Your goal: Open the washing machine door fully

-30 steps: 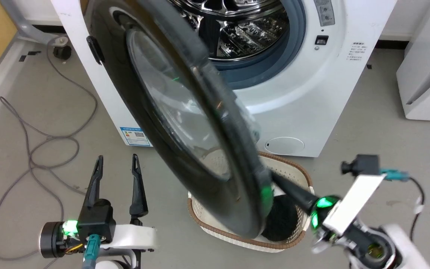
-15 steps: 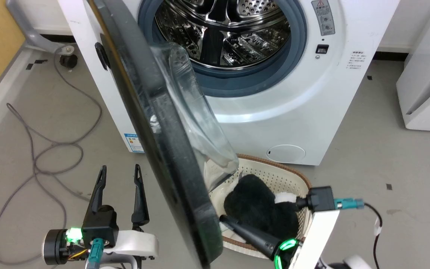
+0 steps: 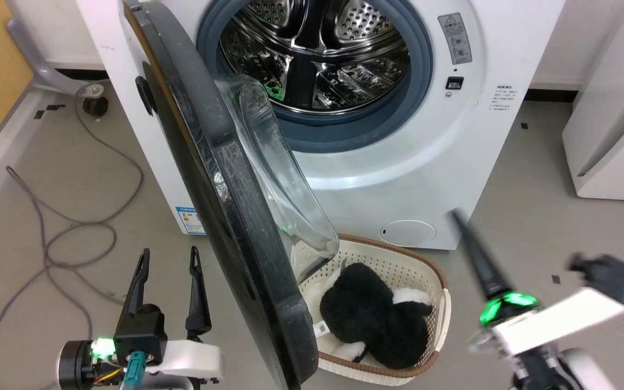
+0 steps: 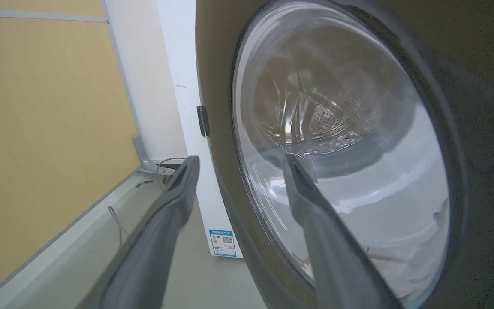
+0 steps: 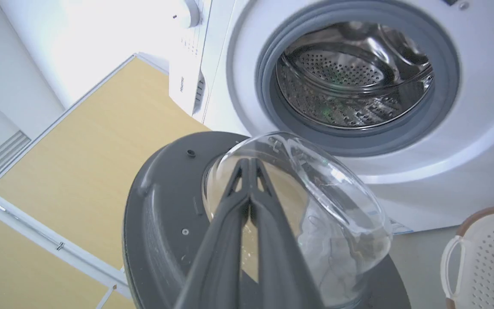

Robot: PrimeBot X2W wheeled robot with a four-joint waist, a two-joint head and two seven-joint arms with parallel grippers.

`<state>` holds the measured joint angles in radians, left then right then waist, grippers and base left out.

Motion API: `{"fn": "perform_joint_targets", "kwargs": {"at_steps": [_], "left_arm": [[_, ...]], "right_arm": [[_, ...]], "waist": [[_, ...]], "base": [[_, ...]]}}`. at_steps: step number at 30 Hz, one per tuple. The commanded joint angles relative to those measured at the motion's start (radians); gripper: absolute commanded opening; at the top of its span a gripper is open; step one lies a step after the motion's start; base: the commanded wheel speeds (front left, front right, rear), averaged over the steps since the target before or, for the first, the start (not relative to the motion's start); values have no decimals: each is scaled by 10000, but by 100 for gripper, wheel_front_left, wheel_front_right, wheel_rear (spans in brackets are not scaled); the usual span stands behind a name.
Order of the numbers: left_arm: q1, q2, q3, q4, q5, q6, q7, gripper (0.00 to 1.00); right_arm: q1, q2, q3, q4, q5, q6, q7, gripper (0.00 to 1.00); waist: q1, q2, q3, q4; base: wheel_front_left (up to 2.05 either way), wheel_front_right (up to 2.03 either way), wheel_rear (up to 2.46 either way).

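- Fingers of left gripper point(image 3: 170, 252) spread, empty, beside the washing machine door point(image 3: 214, 162).
- It stands swung out, edge-on, over the basket point(image 3: 446, 309).
- On right gripper point(image 5: 250, 163), fingers pressed together; blurred, seemingly clear of it.

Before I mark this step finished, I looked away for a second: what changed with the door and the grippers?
The washing machine door swung further open toward the robot's left, now nearly edge-on in the head view. The right gripper left the door's rim and pulled away to the right, shut. The left gripper stayed open in place; the basket did not move.
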<state>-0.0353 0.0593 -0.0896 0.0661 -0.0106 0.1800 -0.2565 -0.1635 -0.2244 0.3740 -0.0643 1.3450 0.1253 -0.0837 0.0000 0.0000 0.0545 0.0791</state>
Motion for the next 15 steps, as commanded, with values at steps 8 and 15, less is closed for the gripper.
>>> {"fn": "perform_joint_targets", "kwargs": {"at_steps": [8, 15], "left_arm": [[274, 120, 68, -54, 12, -15, -53, 100], [299, 145, 107, -150, 23, 23, -53, 100]], "right_arm": [[447, -851, -1475, 19, -3286, 54, -1763, 0], [983, 381, -3506, -808, -9472, 54, -1777, 0]], "waist": [[0, 0, -169, -184], [0, 0, -100, -346]], "base": [[0, 0, 0], [0, 0, 0]]}}
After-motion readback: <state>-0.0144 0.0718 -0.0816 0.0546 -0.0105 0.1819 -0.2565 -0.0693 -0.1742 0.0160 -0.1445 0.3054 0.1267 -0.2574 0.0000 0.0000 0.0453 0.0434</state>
